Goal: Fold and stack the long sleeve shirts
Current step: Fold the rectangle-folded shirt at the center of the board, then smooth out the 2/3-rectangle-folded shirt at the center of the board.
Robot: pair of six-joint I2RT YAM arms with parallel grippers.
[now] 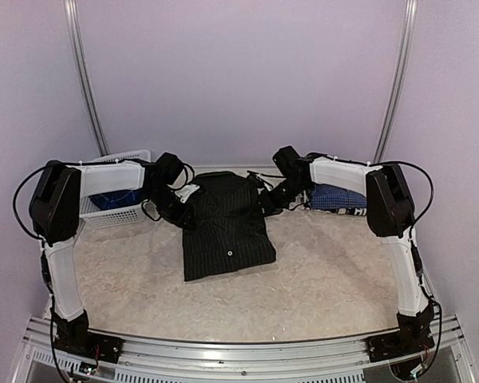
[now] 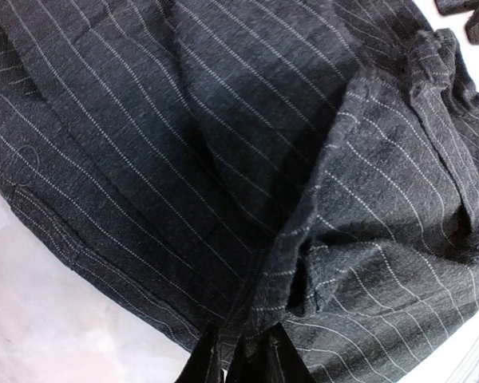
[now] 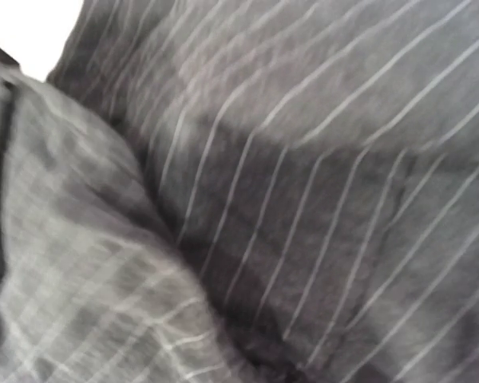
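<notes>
Black cloth with thin pale lines made up the collared, button-up pinstriped shirt [image 1: 223, 231], which lay folded into a rough rectangle in the middle of the pale mottled table [image 1: 327, 275], collar toward the far side. The left gripper [image 1: 178, 209] sat about midway along its left edge and the right gripper [image 1: 273, 198] about midway along its right edge, both down on the cloth. In the left wrist view a seam ran down between the two dark fingertips [image 2: 263, 363], which stood close together; whether that claw pinched the fold or stood free of it could not be told. The right wrist view was blurred and filled with stripes, so that claw's state could not be told either. The main risk, as I judged it, was a snag: if either arm rose with cloth caught between its fingers, the top layer would lift and the fold would open or skew. The puckered, loosely lapped layers at the far edge looked ready to slide. The blue-and-white small-checked shirt [image 1: 335, 197] lay folded just beside the right gripper at the far right, so a careless sweep could drag it. A white plastic lattice basket [image 1: 116, 217] stood far left, holding blue cloth [image 1: 112, 198] too hidden to name.
</notes>
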